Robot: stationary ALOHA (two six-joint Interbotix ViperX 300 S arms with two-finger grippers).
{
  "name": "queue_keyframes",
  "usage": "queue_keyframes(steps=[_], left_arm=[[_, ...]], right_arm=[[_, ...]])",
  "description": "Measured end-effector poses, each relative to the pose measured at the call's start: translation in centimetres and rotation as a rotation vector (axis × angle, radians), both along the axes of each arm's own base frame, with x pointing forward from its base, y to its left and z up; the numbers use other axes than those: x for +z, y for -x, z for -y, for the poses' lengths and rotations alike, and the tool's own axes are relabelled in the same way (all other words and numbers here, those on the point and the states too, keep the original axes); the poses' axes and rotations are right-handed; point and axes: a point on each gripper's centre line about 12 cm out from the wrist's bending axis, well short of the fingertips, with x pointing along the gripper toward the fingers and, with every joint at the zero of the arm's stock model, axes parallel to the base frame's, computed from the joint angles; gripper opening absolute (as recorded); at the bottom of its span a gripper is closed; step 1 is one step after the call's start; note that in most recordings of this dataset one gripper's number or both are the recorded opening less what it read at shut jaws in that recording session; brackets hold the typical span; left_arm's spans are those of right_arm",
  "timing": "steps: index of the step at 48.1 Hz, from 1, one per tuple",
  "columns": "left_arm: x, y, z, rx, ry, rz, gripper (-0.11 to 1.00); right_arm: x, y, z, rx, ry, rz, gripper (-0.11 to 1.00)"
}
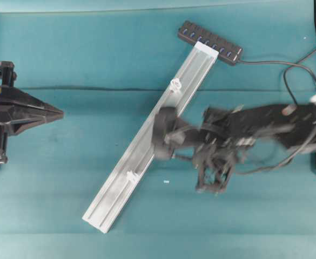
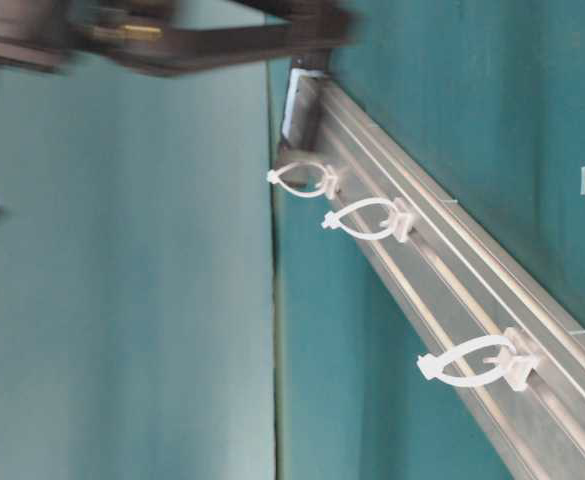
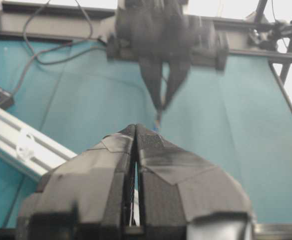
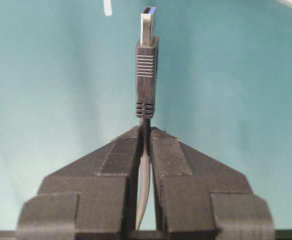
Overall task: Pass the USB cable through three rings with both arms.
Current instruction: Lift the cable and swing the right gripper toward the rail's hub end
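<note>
My right gripper [image 4: 146, 131] is shut on the USB cable just behind its black plug [image 4: 146, 75]. The plug's silver tip points straight out from the fingertips. From overhead the right gripper [image 1: 162, 137] is blurred and hangs over the teal cloth just right of the silver rail [image 1: 147, 145]. Two white rings [image 1: 175, 84] [image 1: 130, 176] show there; the arm hides the middle one. At table level all three rings [image 2: 307, 180] [image 2: 367, 220] [image 2: 472, 362] stand up along the rail. My left gripper [image 1: 58, 114] [image 3: 136, 131] is shut and empty at the far left, pointing at the right gripper [image 3: 159, 105].
The black hub [image 1: 210, 42] lies at the rail's far end, and its cable [image 1: 287, 67] loops along the right side. A small white scrap [image 1: 166, 182] lies on the teal cloth near the rail. Black frame posts stand at the left and right edges.
</note>
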Motion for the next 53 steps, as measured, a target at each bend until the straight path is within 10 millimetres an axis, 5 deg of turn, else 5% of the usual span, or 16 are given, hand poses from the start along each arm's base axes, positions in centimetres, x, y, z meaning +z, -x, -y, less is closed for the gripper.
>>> queue_keyframes(steps=[19,34,53], left_arm=[[0.3,0.3,0.0,0.000,-0.002,0.014,-0.01],[0.5,0.8,0.0,0.001,0.001,0.011,-0.01],[0.2,1.9,-0.1,0.007,0.001,-0.057,0.00]], right_arm=[[7.9,1.9,6.7,-0.113,0.016,0.124,0.07],[10.5,2.2,10.4,-0.044,0.073,0.150,0.07],[10.9,3.3,15.1,0.074,0.150,0.105,0.07]])
